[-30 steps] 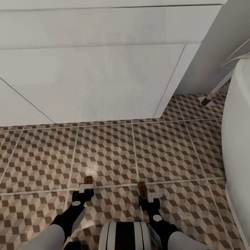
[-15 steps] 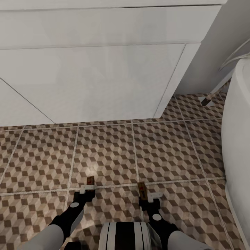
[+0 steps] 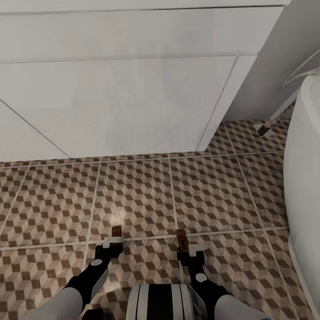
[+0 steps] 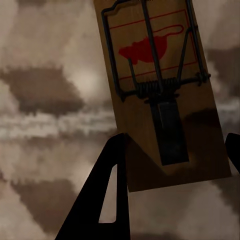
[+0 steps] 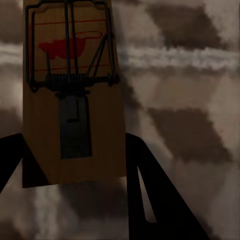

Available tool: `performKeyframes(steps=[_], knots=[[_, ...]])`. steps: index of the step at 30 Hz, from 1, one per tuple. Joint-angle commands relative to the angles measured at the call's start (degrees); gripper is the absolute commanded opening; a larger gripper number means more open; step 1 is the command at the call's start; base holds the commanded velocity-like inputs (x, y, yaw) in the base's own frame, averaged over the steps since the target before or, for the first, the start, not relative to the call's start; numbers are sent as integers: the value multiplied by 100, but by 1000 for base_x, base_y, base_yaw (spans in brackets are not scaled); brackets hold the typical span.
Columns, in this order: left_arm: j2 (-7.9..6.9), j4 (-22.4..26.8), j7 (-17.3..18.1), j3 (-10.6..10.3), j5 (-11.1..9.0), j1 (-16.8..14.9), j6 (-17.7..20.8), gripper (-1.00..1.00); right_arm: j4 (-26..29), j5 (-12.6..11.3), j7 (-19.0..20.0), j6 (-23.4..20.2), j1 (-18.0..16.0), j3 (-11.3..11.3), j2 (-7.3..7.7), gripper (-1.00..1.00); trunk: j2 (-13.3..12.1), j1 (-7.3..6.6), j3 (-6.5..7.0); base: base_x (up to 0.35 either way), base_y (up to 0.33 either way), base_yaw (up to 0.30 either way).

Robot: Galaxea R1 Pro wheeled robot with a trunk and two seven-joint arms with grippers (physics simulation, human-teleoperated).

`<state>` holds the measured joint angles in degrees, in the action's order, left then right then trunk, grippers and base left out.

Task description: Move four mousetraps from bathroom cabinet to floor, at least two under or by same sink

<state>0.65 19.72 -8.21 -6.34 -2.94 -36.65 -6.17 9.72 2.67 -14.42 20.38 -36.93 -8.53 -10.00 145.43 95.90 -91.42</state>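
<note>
Each gripper holds one mousetrap just above the bathroom floor (image 3: 204, 191), in front of the long white bathroom sink (image 3: 120, 102). My left gripper (image 3: 113, 243) is shut on a tan mousetrap (image 3: 116, 231). In the left wrist view its dark fingers (image 4: 112, 185) press the board's sides (image 4: 165, 100), and the wire spring and red mouse print face up. My right gripper (image 3: 187, 250) is shut on a second mousetrap (image 3: 181, 238). The right wrist view shows that board (image 5: 75, 100) clamped between the gripper (image 5: 75, 142) fingers, with its shadow on the tiles below. The cabinet is out of view.
The white bathtub (image 3: 306, 200) rises along the right edge, close to my right arm. A thin metal pipe foot (image 3: 266, 128) stands on the tiles between tub and sink unit. Open tiled floor lies between my grippers and the sink front.
The left gripper and its mousetrap have edged slightly right and toward me. The right gripper's white part has crept a little left while its trap has moved slightly away from me.
</note>
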Motion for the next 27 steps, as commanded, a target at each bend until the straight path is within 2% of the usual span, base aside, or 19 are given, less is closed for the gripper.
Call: performKeyframes(steps=[1,10,15,19,27], knots=[[-3,-21,-49,-80,-58,0,-16,-100,-6,16,-79,19,-4,-42,0,-100,1,0,-3,0,0,0],[5,-21,-179,-73,-65,0,3,-100,-7,16,-79,135,0,-46,0,-100,1,0,-3,6,0,0],[-6,-19,-415,-40,-76,0,-17,-100,-13,9,-79,240,0,-53,0,-100,1,0,-3,213,0,0],[-9,4,-443,-28,-75,0,-31,-100,-14,13,-79,252,0,-57,0,-100,1,0,-3,243,0,0],[-4,30,-460,-14,-75,0,-103,-100,-14,17,-77,250,2,-60,0,-100,1,0,-3,46,0,0]])
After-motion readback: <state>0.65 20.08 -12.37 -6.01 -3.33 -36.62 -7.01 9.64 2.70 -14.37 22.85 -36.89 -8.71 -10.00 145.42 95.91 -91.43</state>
